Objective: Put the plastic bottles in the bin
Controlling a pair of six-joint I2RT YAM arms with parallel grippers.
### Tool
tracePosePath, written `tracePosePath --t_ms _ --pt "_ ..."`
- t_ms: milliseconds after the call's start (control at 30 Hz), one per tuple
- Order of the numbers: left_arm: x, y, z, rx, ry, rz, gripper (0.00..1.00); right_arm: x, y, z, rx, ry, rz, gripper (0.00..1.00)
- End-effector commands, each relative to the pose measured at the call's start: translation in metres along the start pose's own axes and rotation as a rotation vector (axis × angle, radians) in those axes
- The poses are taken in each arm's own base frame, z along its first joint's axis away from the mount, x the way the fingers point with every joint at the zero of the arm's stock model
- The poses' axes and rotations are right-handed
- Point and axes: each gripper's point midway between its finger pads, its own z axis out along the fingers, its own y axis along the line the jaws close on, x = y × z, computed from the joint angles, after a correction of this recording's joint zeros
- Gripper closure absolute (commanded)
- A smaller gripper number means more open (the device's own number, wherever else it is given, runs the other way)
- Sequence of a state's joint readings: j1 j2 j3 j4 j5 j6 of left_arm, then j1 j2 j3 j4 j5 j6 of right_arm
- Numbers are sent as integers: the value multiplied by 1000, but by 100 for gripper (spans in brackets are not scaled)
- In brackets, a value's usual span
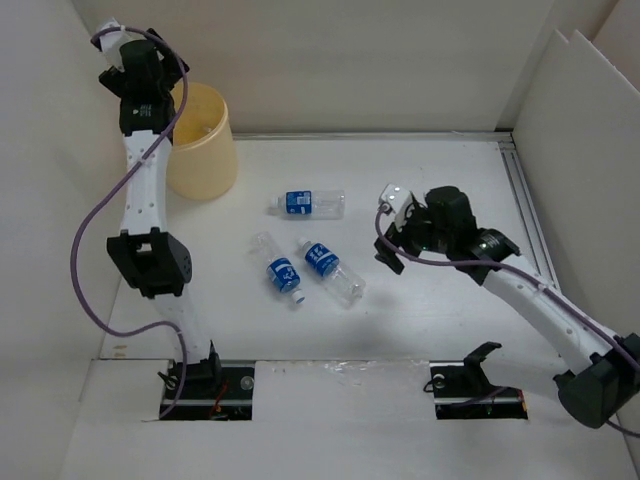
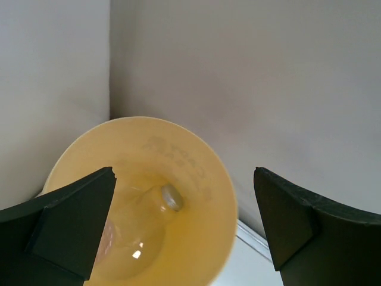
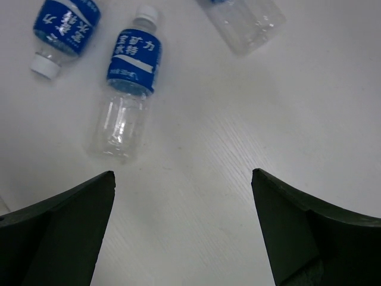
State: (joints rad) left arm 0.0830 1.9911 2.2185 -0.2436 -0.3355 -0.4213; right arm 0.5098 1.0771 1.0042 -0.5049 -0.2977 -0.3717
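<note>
CORNER DROP: The left gripper (image 2: 183,179) hangs over the bin (image 1: 205,150), its jaws spread wide and grasping nothing. One clear bottle (image 2: 141,235) lies at the bottom of the yellow bin, its cap toward 1 o'clock in the left wrist view. Seen from above, the bin stands at 10 o'clock on the white table (image 1: 430,170), tucked into the corner of the walls (image 1: 350,60), with the left arm (image 1: 140,190) crossing its 9 o'clock side.

Three blue-labelled bottles lie on their sides near the table's centre. The top bottle (image 1: 311,203) is at 12 o'clock of the group and lies crosswise. The left bottle (image 1: 277,268) is at 7 o'clock and the right bottle (image 1: 332,272) at 5 o'clock. These lower two lie just beside each other, slanted alike, with caps at opposite ends.

The right gripper (image 3: 181,179) hovers at 3 o'clock of the group, apart from all three, jaws released and empty. Its wrist camera looks out over the bottles on the bare table.
</note>
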Motion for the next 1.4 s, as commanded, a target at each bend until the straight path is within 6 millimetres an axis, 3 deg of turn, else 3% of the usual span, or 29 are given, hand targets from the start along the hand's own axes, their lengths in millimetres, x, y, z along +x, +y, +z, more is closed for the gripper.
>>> tracePosePath --t_ms 0,33,67,100,133,167,200,233,267,300,333,433,467,600,767,1033,1200,1300,1367 --pt "-107 -31 -109 190 -103 -132 0 -42 15 16 -5 -57 -104 0" --pt "-104 -30 -125 212 -78 -142 0 -50 17 19 -6 -60 -102 0" --pt "-68 -18 -126 196 11 -131 0 -46 20 33 -24 -35 -89 0" --pt "-88 -27 -169 292 -16 -146 0 -44 20 39 -27 -26 -87 0" --pt "-80 -26 -185 316 1 -156 0 -43 22 47 -41 -17 -59 0" --pt "-72 -26 -200 348 19 -154 0 -42 27 49 -51 -19 -65 0" --pt "-36 -15 -203 346 93 -135 0 -36 28 56 -56 -3 -49 0" --pt "-46 -18 -241 428 77 -154 0 -39 37 63 -89 -29 -47 0" --pt "-34 -22 -257 488 106 -150 0 -28 41 71 -104 -10 -43 0" --pt "-4 -13 -261 506 167 -138 0 -16 43 81 -111 19 -7 0" --pt "-8 -13 -289 560 167 -151 0 -20 44 90 -120 -13 -3 0" --pt "16 5 -306 556 212 -124 0 4 51 117 -138 63 35 2" --pt "15 13 -317 550 201 -114 0 8 57 124 -149 72 45 2" --pt "29 31 -332 530 229 -57 0 17 60 140 -78 133 89 4" --pt "46 41 -342 530 289 -28 0 35 64 150 -24 188 168 5" --pt "48 44 -352 546 297 -18 0 81 92 170 -54 287 190 8" --pt "52 46 -354 550 310 -17 0 103 97 175 -57 339 202 12" --pt "56 47 -358 554 321 -16 0 118 96 171 -34 371 207 25" --pt "65 50 -355 543 341 -13 0 109 95 164 -31 343 216 50"
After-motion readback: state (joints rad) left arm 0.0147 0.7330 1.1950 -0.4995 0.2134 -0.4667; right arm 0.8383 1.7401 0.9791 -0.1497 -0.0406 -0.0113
